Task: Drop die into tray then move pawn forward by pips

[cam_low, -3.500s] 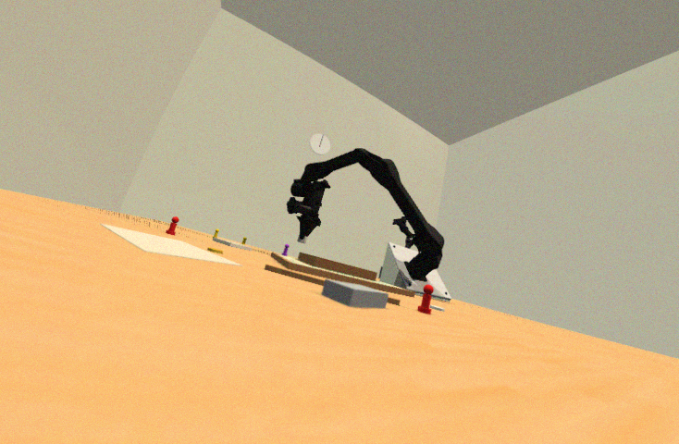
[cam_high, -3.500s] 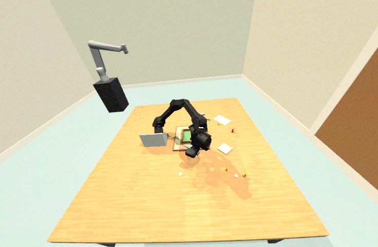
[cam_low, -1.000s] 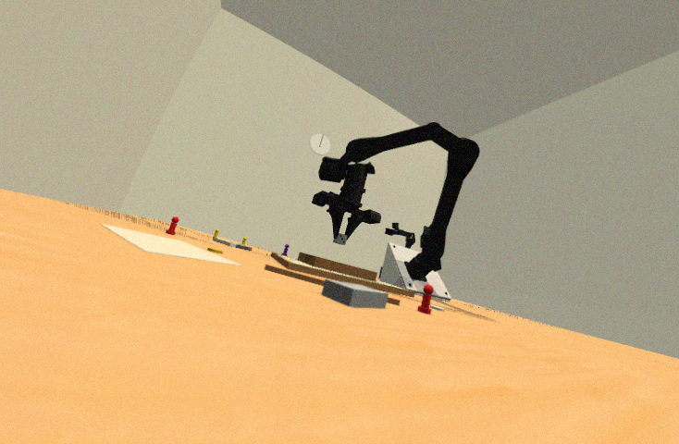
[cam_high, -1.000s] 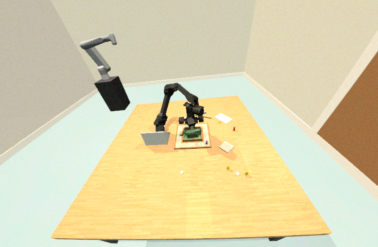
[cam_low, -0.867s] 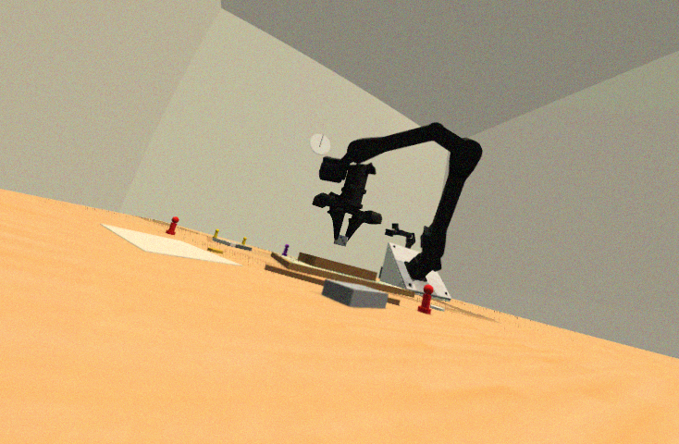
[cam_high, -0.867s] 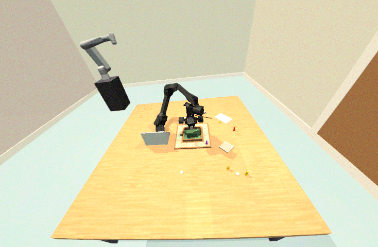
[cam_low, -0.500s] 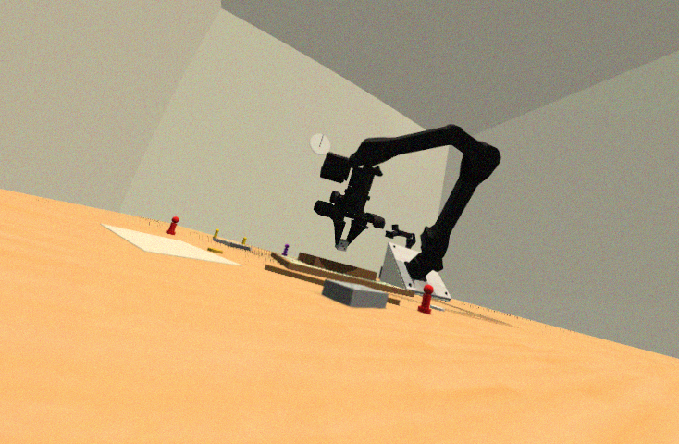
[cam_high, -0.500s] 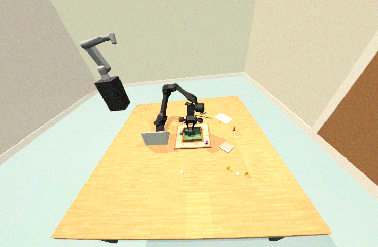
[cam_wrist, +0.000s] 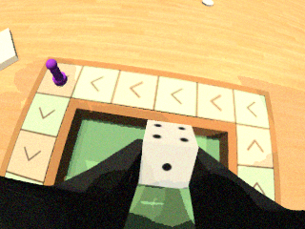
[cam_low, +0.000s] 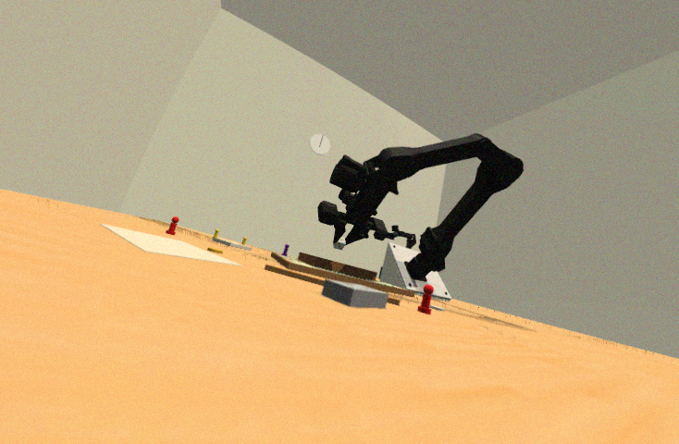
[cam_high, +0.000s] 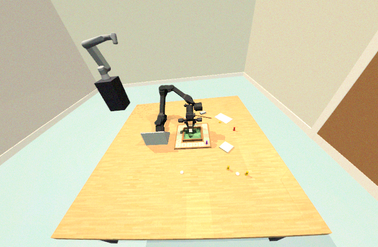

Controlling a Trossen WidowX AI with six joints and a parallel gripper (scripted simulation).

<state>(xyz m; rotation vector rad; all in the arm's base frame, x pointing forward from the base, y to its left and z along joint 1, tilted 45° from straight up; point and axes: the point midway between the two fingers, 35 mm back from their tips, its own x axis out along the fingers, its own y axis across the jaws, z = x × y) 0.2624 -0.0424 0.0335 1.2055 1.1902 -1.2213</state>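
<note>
My gripper [cam_high: 190, 129] [cam_low: 340, 243] [cam_wrist: 166, 150] is shut on the white die [cam_high: 190, 130] [cam_low: 339, 244] [cam_wrist: 167, 162] and holds it in the air above the dice tray. In the wrist view the die shows a face with four pips and a face with one pip. The tray [cam_high: 192, 140] [cam_wrist: 232, 143] has a brown wooden wall and a green floor. It sits in the middle of the board [cam_high: 176, 142] [cam_wrist: 253, 109], ringed by squares with arrows. The purple pawn [cam_high: 206, 142] [cam_low: 286, 250] [cam_wrist: 57, 73] stands upright on a corner square of the board.
A grey slanted panel [cam_high: 156, 138] stands left of the board near the arm's base. A pale block [cam_high: 226, 146] lies to the right. A white sheet [cam_high: 223, 118], a red pawn [cam_high: 234, 128], yellow pawns [cam_high: 228, 168] [cam_high: 246, 173] and a grey block [cam_low: 353, 293] are around.
</note>
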